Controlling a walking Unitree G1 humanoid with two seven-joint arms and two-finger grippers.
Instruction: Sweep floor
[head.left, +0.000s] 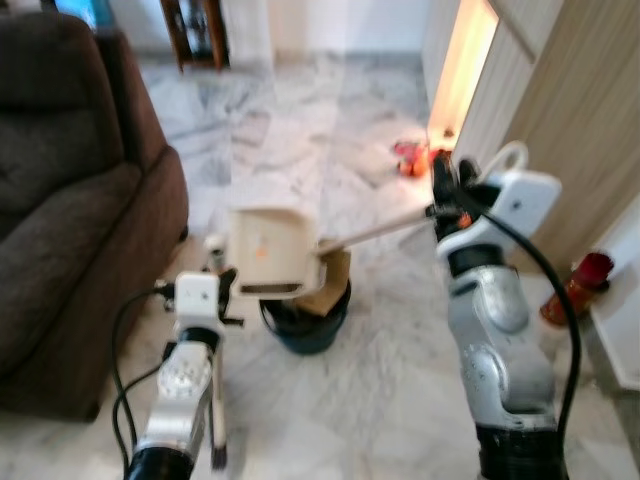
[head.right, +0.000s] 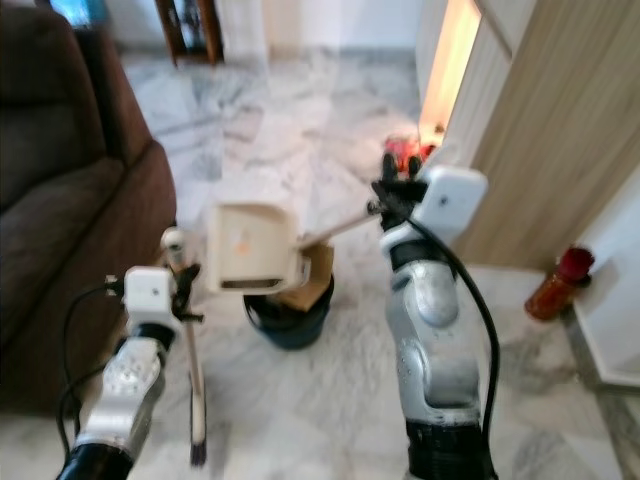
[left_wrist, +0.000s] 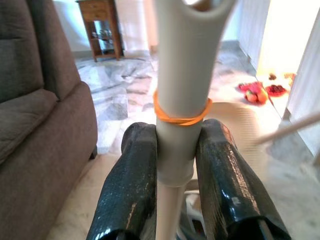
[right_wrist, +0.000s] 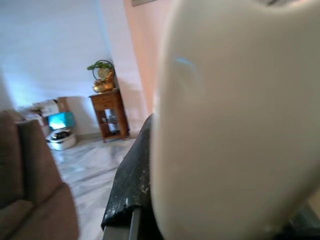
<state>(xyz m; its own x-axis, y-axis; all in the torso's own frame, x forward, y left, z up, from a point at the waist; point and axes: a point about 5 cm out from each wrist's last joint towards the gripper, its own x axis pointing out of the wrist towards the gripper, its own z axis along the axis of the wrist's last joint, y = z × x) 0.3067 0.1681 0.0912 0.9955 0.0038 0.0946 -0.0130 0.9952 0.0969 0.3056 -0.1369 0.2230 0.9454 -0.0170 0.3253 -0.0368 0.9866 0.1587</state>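
Note:
My left gripper (head.left: 224, 288) is shut on the white handle (left_wrist: 180, 95) of a small broom, just under an orange rubber band; its fingers (left_wrist: 131, 190) press both sides. The broom hangs down to dark bristles (head.left: 218, 456) near the floor. My right gripper (head.left: 444, 196) is shut on the long handle of a cream dustpan (head.left: 270, 248). The pan is raised and tipped over a dark round bin (head.left: 305, 325) on the marble floor. The handle's end (right_wrist: 235, 115) lies against a black finger (right_wrist: 131, 192).
A brown sofa (head.left: 70, 200) stands at the left. A wooden wall and lit doorway (head.left: 470, 60) are at the right, with red items (head.left: 410, 158) on the floor there. A red bottle (head.left: 582, 283) stands far right. Marble floor (head.left: 290, 110) stretches ahead.

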